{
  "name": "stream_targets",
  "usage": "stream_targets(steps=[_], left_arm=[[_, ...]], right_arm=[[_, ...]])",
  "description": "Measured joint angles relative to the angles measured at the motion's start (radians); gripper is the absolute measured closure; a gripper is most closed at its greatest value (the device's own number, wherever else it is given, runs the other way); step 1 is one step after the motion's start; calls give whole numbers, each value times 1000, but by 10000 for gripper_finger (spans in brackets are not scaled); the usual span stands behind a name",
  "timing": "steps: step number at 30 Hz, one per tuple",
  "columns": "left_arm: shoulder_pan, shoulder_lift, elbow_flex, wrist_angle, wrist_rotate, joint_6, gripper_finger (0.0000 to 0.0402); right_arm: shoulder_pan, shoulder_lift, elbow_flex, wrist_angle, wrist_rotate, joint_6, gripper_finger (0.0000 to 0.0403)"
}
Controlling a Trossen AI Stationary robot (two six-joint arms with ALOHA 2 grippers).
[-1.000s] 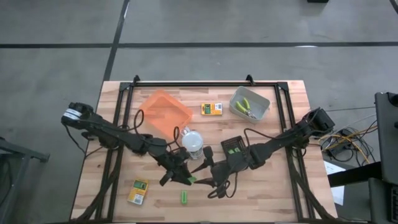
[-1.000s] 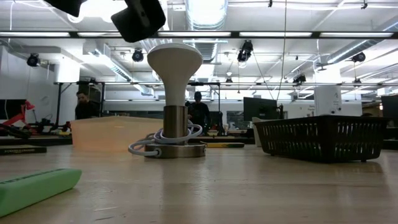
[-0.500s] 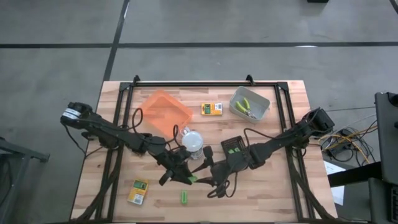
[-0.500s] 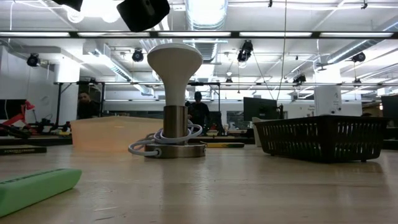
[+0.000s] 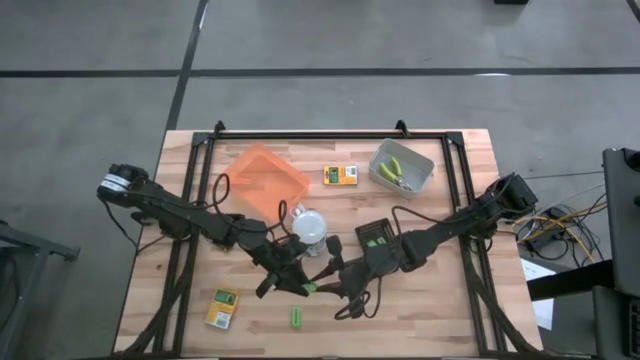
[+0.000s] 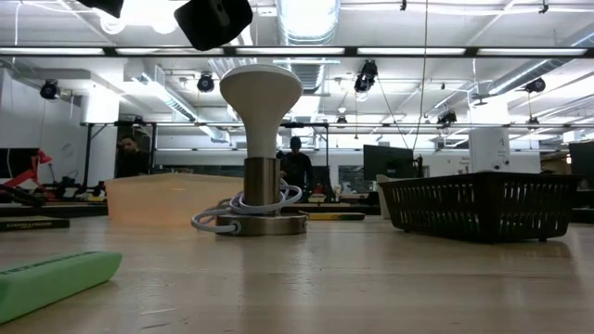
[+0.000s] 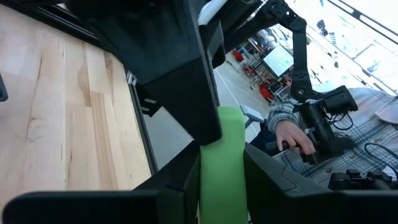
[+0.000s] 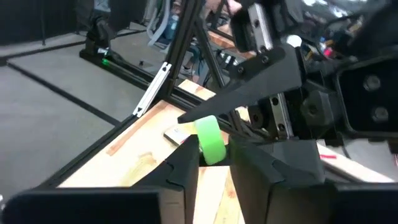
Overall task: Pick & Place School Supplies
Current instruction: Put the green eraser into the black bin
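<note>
Right tool (image 5: 322,287) now clamped on green chunk (image 5: 311,288) beside left tool (image 5: 297,286), also gripping it.

- Your left arm reaches from the table's left edge in toward the middle, its wrist nearly level and pointing inward.
- Your left gripper (image 5: 297,287) sits near the table's centre, its fingers (image 7: 193,81) clamped on a bright green chunk (image 7: 222,168).
- Your right arm comes in from the right edge, stretched well above the table toward the left one.
- Your right gripper (image 5: 322,288) meets the left tip to tip, its fingers (image 8: 180,168) closed against the same green chunk from the opposite side.
</note>
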Motion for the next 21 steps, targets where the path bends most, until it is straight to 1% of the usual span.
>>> stream_targets(steps=[4,8,21], left_arm=[[1,0,-1,-8,0,0,300],[1,0,-1,-8,1,0,300],[1,0,-2,-8,0,0,300]], right_arm=[[-1,0,0,0,-29,-86,352],[-1,0,0,0,-31,-88,371],[-1,0,0,0,-30,-87,371]])
